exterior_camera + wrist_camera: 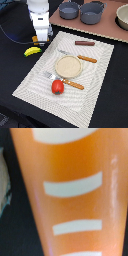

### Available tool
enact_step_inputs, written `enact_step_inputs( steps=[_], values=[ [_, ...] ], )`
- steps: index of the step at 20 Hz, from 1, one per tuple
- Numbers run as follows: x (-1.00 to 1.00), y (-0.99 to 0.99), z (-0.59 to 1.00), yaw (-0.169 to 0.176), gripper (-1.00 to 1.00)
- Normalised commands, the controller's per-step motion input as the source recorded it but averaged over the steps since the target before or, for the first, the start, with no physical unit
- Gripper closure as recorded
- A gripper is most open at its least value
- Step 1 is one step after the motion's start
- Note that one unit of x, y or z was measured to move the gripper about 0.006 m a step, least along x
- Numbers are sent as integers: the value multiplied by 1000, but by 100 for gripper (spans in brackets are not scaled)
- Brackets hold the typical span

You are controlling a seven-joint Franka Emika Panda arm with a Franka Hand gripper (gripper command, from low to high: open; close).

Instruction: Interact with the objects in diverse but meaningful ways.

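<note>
Orange ridged carrot, pale stripes.

The yellow banana lies on the dark table, just off the striped mat's edge. The red tomato with a green stem sits on the mat, and the brown sausage stick lies flat near the mat's far edge. Two round grey pots stand side by side on the brown board.

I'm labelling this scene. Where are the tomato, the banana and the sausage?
tomato (58,86), exterior view, middle of its red body
banana (32,51), exterior view, middle of its curve
sausage (84,43), exterior view, mid-length
</note>
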Motion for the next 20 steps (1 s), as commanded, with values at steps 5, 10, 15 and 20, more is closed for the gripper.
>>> enact_step_inputs(
  steps=[5, 10, 15, 20],
  values=[
    [97, 0, 199, 45, 100],
    [0, -9, -25, 57, 100],
    [0, -16, 7, 67, 100],
    [-34, -15, 443, 27, 100]
  ],
)
